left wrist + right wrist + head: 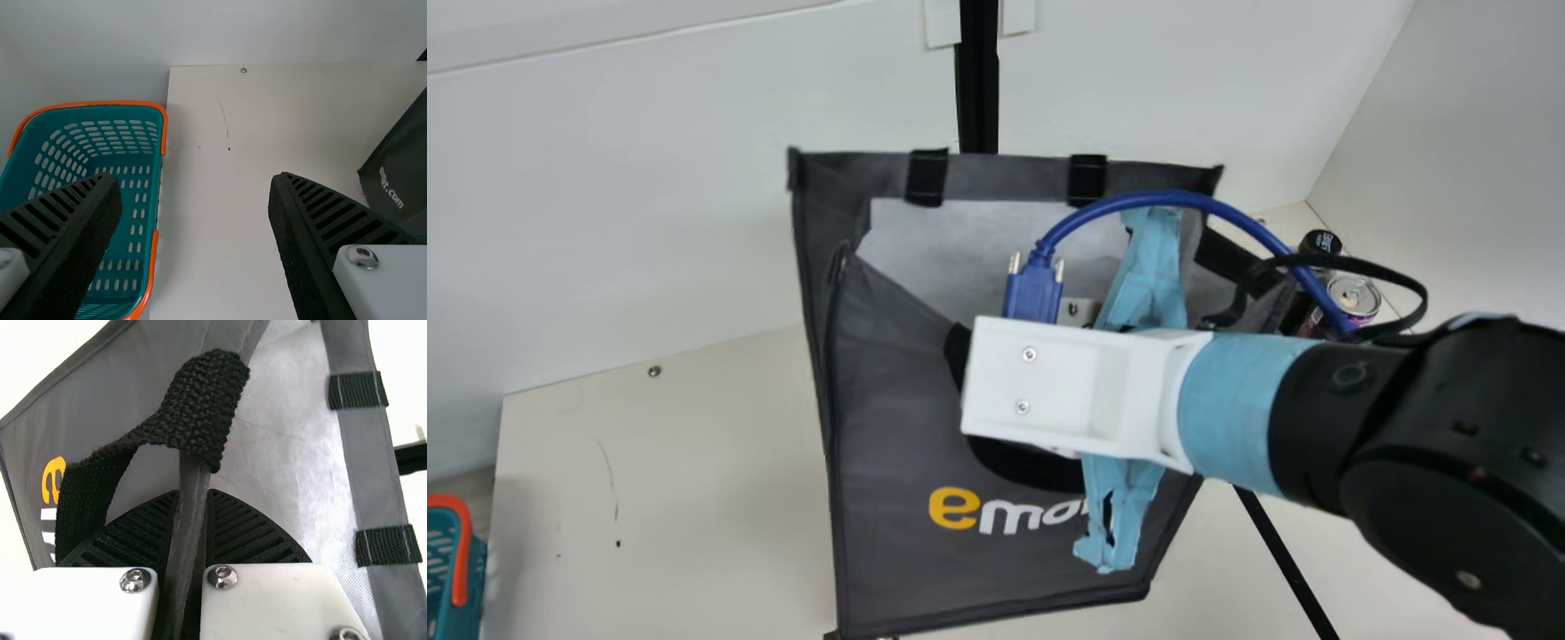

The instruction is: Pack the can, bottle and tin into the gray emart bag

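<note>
One left gripper [195, 180]: fingers apart
Right gripper [1080, 382]: clamped on the rim of the gray bag [898, 391]
Counter [711, 471]: can [1357, 297] and black-capped bottle [1320, 242] beside the bag

The gray emart bag [907, 427] stands upright mid-scene, dark gray outside with pale silvery lining and yellow and white letters on its near side. Its mouth gapes open, the far wall raised, the near rim pinched, with a black woven handle [200, 400] folded over that rim. Just beyond its right side, partly hidden, are a can [1354, 298] with a silvery pull-tab top and, farther back beside it, a dark container [1320, 242] with a round black lid.
</note>
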